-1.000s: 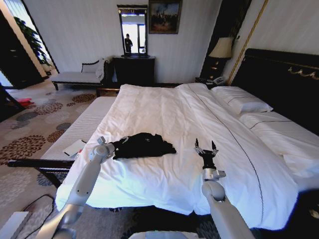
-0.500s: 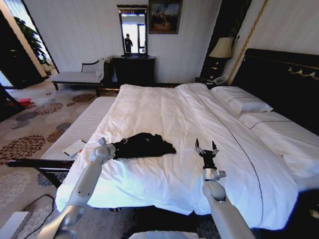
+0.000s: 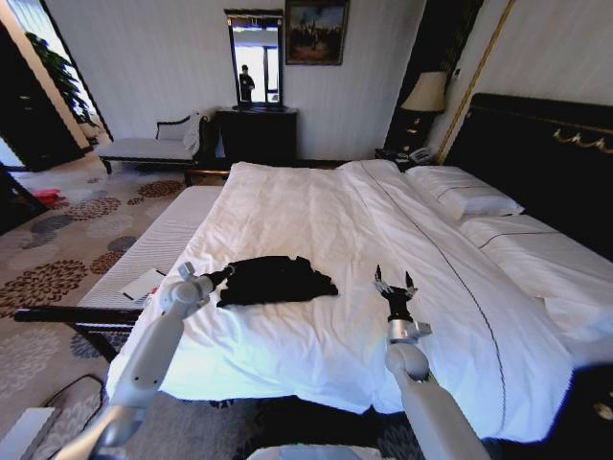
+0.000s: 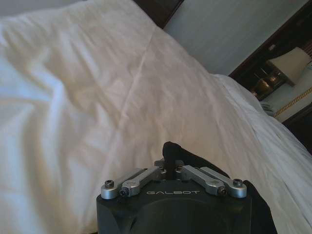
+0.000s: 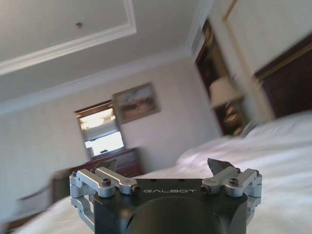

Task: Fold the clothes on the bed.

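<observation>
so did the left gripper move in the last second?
Yes. The left gripper, shut on the T-shirt, slid outward toward the bed's left edge; the right gripper moved a little too.

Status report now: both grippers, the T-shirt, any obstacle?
Left gripper shut on the T-shirt edge. Right gripper open, raised above the duvet, holding nothing. T-shirt bunched on the bed. No obstacle near it.

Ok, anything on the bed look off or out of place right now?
Only the black T-shirt: it lies bunched in a rumpled heap on the bed, not spread flat. The left tool is shut on its edge; the right tool hovers open nearby.
</observation>
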You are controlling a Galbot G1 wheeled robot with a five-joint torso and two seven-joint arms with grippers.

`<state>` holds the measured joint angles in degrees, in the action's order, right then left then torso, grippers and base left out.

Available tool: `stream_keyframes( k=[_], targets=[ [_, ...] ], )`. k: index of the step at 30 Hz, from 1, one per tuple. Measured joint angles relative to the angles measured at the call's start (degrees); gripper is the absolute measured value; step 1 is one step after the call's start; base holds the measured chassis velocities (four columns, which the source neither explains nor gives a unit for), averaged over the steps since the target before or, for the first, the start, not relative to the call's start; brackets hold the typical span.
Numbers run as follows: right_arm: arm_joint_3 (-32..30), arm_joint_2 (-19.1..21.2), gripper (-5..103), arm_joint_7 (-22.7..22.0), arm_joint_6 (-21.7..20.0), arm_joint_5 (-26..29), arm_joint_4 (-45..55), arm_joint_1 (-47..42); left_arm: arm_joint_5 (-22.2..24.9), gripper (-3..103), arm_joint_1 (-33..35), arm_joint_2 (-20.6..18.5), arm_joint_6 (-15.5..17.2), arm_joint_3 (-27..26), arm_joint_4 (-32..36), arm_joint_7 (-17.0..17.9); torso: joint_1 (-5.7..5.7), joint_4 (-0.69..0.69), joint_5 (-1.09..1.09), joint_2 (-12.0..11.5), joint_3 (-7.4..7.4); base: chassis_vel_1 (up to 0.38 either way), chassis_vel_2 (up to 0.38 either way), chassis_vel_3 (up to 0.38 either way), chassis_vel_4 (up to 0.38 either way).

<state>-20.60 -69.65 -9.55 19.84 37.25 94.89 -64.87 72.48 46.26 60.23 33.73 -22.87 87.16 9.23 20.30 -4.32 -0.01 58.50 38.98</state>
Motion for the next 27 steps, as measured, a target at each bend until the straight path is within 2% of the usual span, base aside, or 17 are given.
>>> stream_keyframes(
  k=[1, 2, 3, 4, 6, 9, 12, 13, 17, 22, 27],
  targets=[
    [0.9, 0.5, 100, 0.0, -0.4, 1.4, 0.0, 0.6, 0.0, 2, 0.3, -0.3, 0.0, -0.1, 0.5, -0.1, 0.00, 0.00, 0.00, 0.0, 0.00, 0.000, 0.000, 0.000, 0.000],
    [3.7, 2.0, 100, 0.0, -1.5, 6.2, -0.1, 2.6, 0.0, 2, 0.9, -0.8, -0.1, -0.5, 1.5, -0.2, 0.00, 0.02, 0.00, 0.0, 0.00, 0.000, 0.000, 0.000, 0.000],
    [3.7, 2.0, 100, 0.0, -1.5, 6.2, -0.1, 2.6, 0.0, 2, 0.9, -0.8, -0.1, -0.5, 1.5, -0.2, 0.00, 0.02, 0.00, 0.0, 0.00, 0.000, 0.000, 0.000, 0.000],
    [7.0, 3.9, 100, 0.0, -2.8, 11.2, -0.6, 5.2, 0.1, 2, 1.7, -1.2, -0.1, -1.1, 2.7, -0.2, 0.00, 0.02, -0.01, 0.0, 0.00, 0.000, 0.000, 0.000, 0.000],
    [12.9, 7.1, 100, 1.0, -4.8, 17.2, -2.1, 9.6, 0.2, 2, 3.4, -1.4, -0.5, -2.2, 4.9, 0.0, 0.00, 0.00, 0.01, 0.0, 0.00, 0.000, 0.000, 0.000, 0.000],
    [16.7, 8.9, 100, 1.8, -5.8, 19.8, -3.5, 12.6, 0.5, 2, 4.6, -1.4, -0.8, -3.0, 6.3, 0.5, 0.01, -0.02, -0.01, 0.0, 0.00, 0.000, 0.000, 0.000, 0.000],
    [25.6, 11.4, 100, 2.2, -8.3, 24.2, -7.5, 19.9, 1.5, 2, 7.3, -1.3, -0.9, -5.2, 9.6, 1.1, 0.00, -0.02, 0.00, 0.0, 0.01, 0.000, 0.000, 0.000, 0.000],
    [25.6, 11.4, 100, 2.2, -8.3, 24.2, -7.5, 19.9, 1.5, 2, 7.3, -1.3, -0.9, -5.2, 9.6, 1.1, 0.00, -0.02, 0.00, 0.0, 0.01, 0.000, 0.000, 0.000, 0.000],
    [32.8, 11.0, 100, 2.2, -9.5, 26.4, -12.7, 27.1, 2.4, 2, 9.8, -1.9, -1.0, -8.0, 12.4, 1.1, 0.01, 0.00, 0.00, 0.0, 0.01, 0.000, 0.000, 0.000, 0.000],
    [36.7, 8.8, 100, 2.3, -10.5, 26.8, -15.9, 31.2, 2.7, 2, 12.2, -3.2, -1.0, -10.5, 14.7, 0.9, 0.01, 0.00, 0.01, 0.0, 0.00, 0.000, 0.000, 0.000, 0.000],
    [40.6, 7.5, 100, 0.2, -12.7, 28.1, -17.9, 34.4, 2.7, 2, 13.9, -3.6, -1.1, -12.2, 15.8, 0.6, 0.00, 0.00, 0.00, 0.0, 0.00, 0.000, 0.000, 0.000, 0.000]
  ],
)
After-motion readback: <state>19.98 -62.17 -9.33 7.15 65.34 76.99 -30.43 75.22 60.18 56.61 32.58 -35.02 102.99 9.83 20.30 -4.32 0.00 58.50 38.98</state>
